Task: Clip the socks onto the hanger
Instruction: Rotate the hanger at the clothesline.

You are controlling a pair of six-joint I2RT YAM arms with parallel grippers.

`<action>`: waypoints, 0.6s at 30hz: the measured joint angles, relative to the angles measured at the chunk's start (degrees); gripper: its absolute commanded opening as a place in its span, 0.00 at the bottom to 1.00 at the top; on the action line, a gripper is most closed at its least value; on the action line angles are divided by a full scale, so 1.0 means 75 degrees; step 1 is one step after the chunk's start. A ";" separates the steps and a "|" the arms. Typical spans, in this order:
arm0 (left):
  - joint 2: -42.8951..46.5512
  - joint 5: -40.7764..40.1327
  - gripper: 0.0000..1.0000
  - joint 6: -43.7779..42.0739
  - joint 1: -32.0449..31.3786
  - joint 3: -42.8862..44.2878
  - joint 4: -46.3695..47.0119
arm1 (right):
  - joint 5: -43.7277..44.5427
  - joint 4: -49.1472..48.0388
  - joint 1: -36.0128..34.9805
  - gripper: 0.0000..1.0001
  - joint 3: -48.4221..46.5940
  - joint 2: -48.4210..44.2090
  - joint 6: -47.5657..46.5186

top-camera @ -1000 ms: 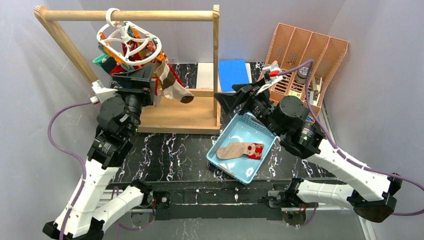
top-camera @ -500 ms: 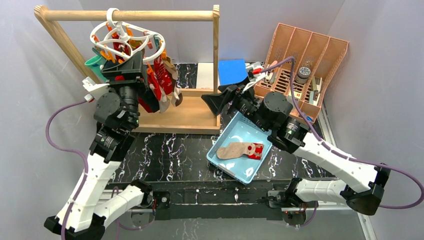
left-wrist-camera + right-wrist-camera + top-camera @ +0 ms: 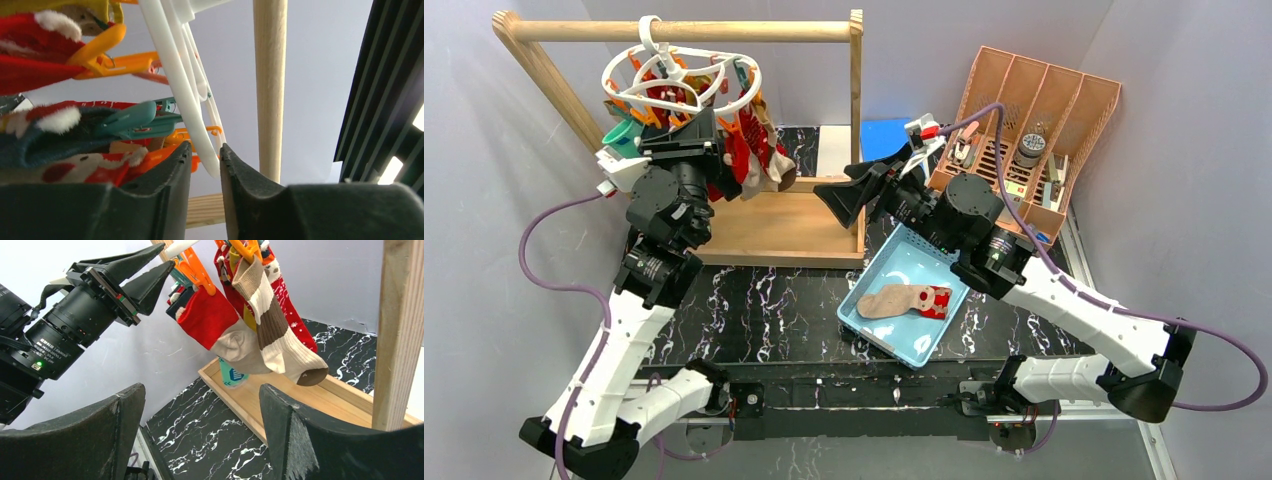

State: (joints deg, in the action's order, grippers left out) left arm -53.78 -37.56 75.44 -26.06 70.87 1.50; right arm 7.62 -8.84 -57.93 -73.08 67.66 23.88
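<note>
The white ring hanger (image 3: 679, 75) hangs by its hook from the wooden rail, with several red, tan and striped socks (image 3: 754, 150) clipped under it. My left gripper (image 3: 686, 120) reaches up under the ring. In the left wrist view its jaws (image 3: 206, 150) stand narrow around the ring's lower white edge (image 3: 175, 65), beside orange and teal clips. A tan and red sock (image 3: 904, 298) lies in the blue basket (image 3: 924, 260). My right gripper (image 3: 839, 200) is open and empty, pointing at the hanging socks (image 3: 260, 315) from the right, above the marble tabletop.
The wooden rail frame (image 3: 754, 31) stands on a wooden base tray (image 3: 774, 225), its right post close to my right gripper. An orange file organiser (image 3: 1034, 110) stands at the back right, and a blue block (image 3: 889, 140) lies behind the basket.
My left jaws have closed down around the hanger's ring, and the hanger has gone from tilted to nearly level. My right arm has swung left toward the hanging socks, still open.
</note>
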 measured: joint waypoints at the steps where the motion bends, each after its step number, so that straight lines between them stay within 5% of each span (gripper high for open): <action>1: 0.0000 -0.0020 0.17 -0.0038 0.0020 0.0038 -0.0003 | -0.0035 -0.0026 0.0000 0.91 0.0000 0.0009 0.0000; 4: 0.0052 -0.0114 0.07 -0.0163 0.0055 0.0114 -0.0032 | -0.0079 -0.0052 0.0000 0.92 -0.0061 0.0076 0.0003; 11: 0.0562 -0.0306 0.01 -0.0592 0.0061 0.0187 -0.0708 | -0.0102 -0.0321 0.0000 0.93 -0.0431 0.0513 0.0353; 14: 0.0898 -0.0446 0.16 -0.0886 0.0061 0.0256 -0.1154 | 0.0050 -0.0580 0.0000 0.92 -0.0720 0.0880 0.0813; 18: 0.1364 -0.0664 0.52 -0.1445 0.0061 0.0545 -0.1810 | 0.0466 -0.0924 0.0000 0.88 -0.1478 0.1673 0.1743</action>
State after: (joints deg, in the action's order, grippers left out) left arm -43.55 -42.54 64.60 -25.61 74.96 -12.08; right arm 11.11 -15.77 -57.93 -84.16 80.20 36.95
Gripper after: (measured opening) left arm 0.341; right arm 0.908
